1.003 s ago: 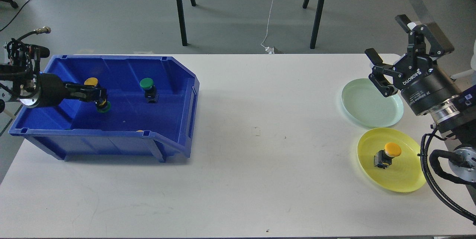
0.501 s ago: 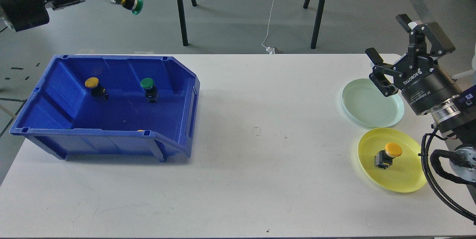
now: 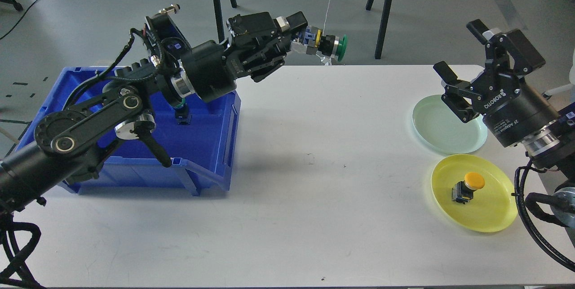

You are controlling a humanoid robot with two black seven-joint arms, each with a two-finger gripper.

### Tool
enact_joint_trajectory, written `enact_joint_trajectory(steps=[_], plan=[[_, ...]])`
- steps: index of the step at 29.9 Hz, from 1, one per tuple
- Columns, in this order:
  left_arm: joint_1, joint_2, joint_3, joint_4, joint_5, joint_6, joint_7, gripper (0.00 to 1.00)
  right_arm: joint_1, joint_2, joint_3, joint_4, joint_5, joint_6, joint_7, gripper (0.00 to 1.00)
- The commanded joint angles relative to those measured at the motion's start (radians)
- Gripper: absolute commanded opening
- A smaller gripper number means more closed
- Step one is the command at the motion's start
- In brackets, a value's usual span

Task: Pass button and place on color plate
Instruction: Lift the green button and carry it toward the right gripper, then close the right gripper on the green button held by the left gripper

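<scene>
The left gripper (image 3: pixel 302 37) reaches out over the far edge of the white table (image 3: pixel 287 181), its fingers pinched on the body of a green button (image 3: pixel 330 45). The button lies sideways in the grasp, its round green cap pointing right, away from the arm, with a yellow ring and a blue-and-silver body between the cap and the fingertips. It hangs in the air, well apart from both plates.

The right gripper (image 3: pixel 462 71) hovers above the pale green plate (image 3: pixel 444 129) with its two black fingers spread wide and nothing between them. This plate is a shallow, smooth, glossy round dish. Just nearer the robot lies a yellow plate (image 3: pixel 489 208) of the same shape, slightly translucent at the rim, and on it rests a button with an orange-yellow domed cap (image 3: pixel 469 185) on a small dark boxy base.

At the left stands a blue plastic bin (image 3: pixel 224 118) with sloped walls and a low cut-out front. The left arm's thick black links and silver joints cross in front of it and hide much of the inside; one dark button body (image 3: pixel 182 116) shows beneath the wrist, its cap possibly green, though it is mostly covered
</scene>
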Motion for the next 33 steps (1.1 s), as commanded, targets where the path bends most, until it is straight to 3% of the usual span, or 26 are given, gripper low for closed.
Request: enact_joint_trajectory(steps=[1, 15, 22, 33], plan=[[0.037, -0.050, 0.000, 0.001, 0.065, 0.000, 0.000, 0.15, 0.011, 0.048, -0.042, 0.005, -0.027, -0.010, 0.000, 0.96], [0.057, -0.085, -0.003, 0.016, 0.067, 0.000, 0.000, 0.16, 0.166, 0.230, -0.278, 0.004, -0.025, -0.030, 0.000, 0.95], [0.057, -0.085, -0.006, 0.033, 0.059, 0.000, 0.000, 0.16, 0.159, 0.234, -0.285, 0.007, -0.024, -0.018, 0.000, 0.93], [0.059, -0.085, -0.011, 0.038, 0.056, 0.000, 0.000, 0.16, 0.151, 0.237, -0.283, 0.007, -0.025, -0.016, 0.000, 0.79]])
